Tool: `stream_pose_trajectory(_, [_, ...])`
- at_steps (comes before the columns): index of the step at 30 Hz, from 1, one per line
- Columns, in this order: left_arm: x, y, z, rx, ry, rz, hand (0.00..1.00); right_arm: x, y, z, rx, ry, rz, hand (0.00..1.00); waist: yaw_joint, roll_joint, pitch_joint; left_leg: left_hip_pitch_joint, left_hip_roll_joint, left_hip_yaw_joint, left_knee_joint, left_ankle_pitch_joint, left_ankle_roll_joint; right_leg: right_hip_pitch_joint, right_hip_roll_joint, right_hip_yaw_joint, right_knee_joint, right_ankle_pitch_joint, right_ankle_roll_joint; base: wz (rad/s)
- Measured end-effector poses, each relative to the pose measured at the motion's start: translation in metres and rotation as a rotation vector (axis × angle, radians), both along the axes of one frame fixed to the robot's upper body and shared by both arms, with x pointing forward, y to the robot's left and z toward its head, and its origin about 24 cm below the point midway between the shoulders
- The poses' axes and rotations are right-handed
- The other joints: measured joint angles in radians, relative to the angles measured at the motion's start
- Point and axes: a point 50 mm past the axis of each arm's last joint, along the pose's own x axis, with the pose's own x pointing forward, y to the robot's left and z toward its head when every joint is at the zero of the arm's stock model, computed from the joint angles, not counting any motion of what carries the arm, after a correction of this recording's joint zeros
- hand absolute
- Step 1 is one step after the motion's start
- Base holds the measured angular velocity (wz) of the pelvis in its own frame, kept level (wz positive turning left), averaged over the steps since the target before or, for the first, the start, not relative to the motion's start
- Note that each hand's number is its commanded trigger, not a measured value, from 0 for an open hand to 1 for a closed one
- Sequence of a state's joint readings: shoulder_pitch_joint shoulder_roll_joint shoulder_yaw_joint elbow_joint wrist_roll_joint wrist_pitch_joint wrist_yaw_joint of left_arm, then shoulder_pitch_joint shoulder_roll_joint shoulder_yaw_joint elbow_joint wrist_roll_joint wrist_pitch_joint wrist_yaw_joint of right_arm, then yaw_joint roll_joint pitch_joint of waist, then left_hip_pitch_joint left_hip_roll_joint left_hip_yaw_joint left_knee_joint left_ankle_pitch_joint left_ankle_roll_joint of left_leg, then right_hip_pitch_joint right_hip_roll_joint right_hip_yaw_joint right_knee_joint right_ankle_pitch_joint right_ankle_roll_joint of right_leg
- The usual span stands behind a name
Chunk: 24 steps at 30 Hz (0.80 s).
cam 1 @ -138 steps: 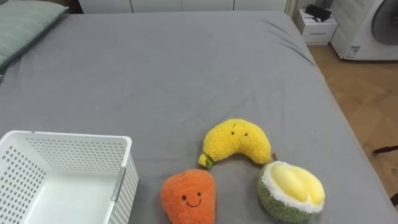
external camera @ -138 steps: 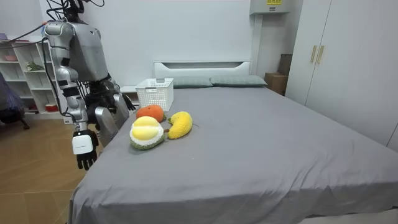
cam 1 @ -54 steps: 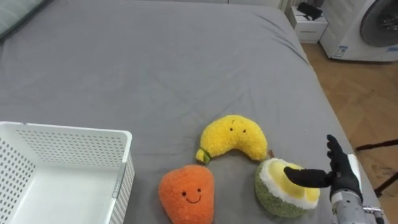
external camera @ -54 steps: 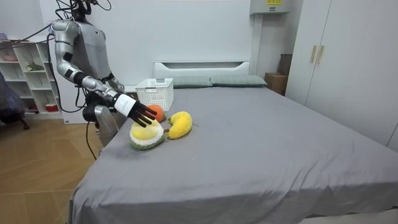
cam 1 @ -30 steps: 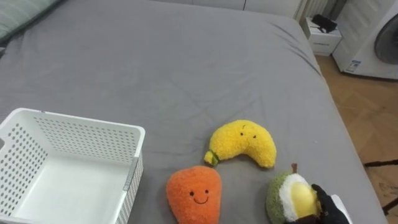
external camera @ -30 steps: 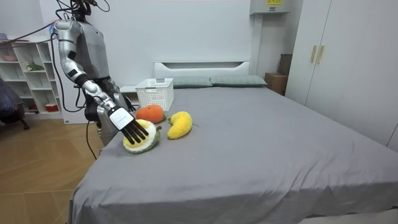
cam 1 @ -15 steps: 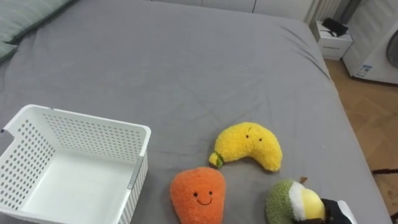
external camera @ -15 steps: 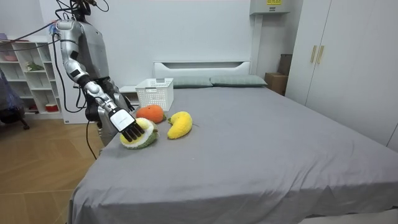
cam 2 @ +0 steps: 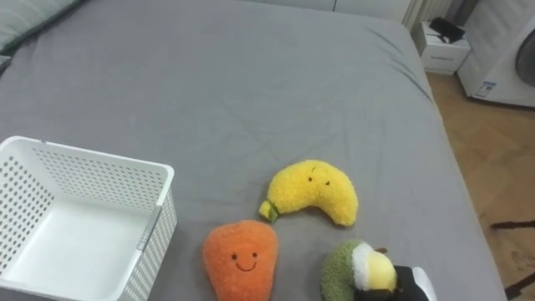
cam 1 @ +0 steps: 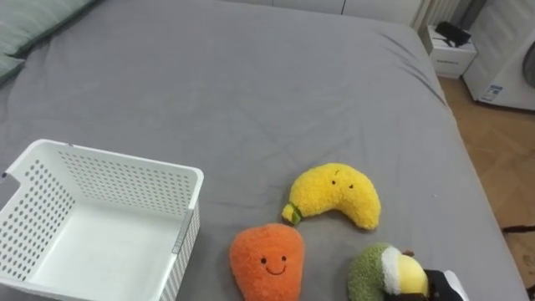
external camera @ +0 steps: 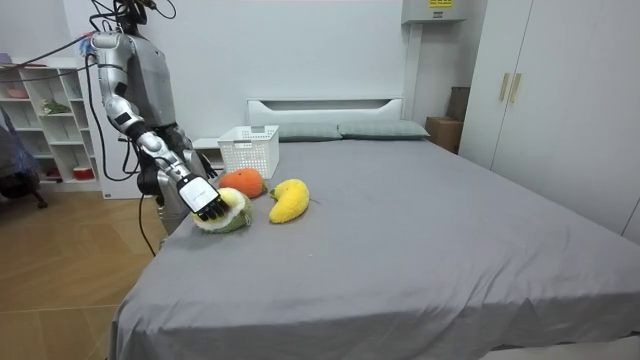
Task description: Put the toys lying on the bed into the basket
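We see the right hand low at the near edge of the bed. Its dark fingers are curled round the durian toy and hold it. The toy is tipped on its side, with the green skin to the left and the yellow inside next to the hand. Just past it lies the banana toy, near but apart. The carrot toy sits to the left, its smiling face up. The white basket stands just beside the carrot toy. In the room view the robot stands by the bed's side.
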State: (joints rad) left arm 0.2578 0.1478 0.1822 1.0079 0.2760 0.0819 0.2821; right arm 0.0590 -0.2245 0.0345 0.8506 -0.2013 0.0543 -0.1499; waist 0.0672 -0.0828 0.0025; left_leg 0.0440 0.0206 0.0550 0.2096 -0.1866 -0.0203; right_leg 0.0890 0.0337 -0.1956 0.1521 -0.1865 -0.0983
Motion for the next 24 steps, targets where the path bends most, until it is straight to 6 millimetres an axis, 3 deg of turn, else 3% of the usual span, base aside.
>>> stream_pose_trajectory(7, [0.003, 0.000, 0.000, 0.000, -0.008, 0.002, 0.00, 0.015, 0.002, 0.012, 0.009, -0.076, 0.020, 1.00, -0.004, -0.010, 0.0013, -0.003, 0.001, 0.010, -0.001, 0.000, 0.000, -0.007, 0.000, 0.007, 0.002, 0.000, 0.000, -0.03])
stream_pose_trajectory(12, [0.000, 0.006, 0.003, 0.015, -0.027, 0.044, 0.00, 0.050, 0.008, 0.056, 0.029, -0.323, 0.076, 1.00, -0.011, -0.013, -0.0016, -0.014, 0.003, 0.024, -0.004, 0.000, 0.000, -0.018, 0.000, 0.015, 0.009, 0.003, 0.002, -0.05])
stream_pose_trajectory(18, [0.001, 0.005, 0.002, 0.015, -0.034, 0.045, 0.00, 0.069, 0.012, 0.088, 0.022, -0.472, 0.116, 1.00, -0.003, -0.013, -0.0016, 0.002, 0.001, 0.029, -0.015, 0.000, 0.002, -0.006, 0.000, 0.021, 0.005, 0.005, 0.003, -0.02])
stream_pose_trajectory(21, [0.001, 0.005, 0.002, 0.020, -0.032, 0.045, 0.00, 0.080, 0.019, 0.113, 0.025, -0.580, 0.166, 1.00, -0.004, -0.008, -0.0013, 0.002, 0.001, 0.030, -0.015, 0.001, 0.003, -0.009, 0.000, 0.024, 0.001, 0.004, 0.005, 0.00])
stream_pose_trajectory(24, [0.001, 0.003, 0.001, 0.016, -0.030, 0.046, 0.00, 0.086, 0.024, 0.131, 0.035, -0.654, 0.199, 1.00, -0.004, -0.009, -0.0045, 0.000, 0.001, 0.031, -0.015, 0.001, 0.003, -0.018, 0.000, 0.026, 0.003, 0.004, 0.005, -0.01])
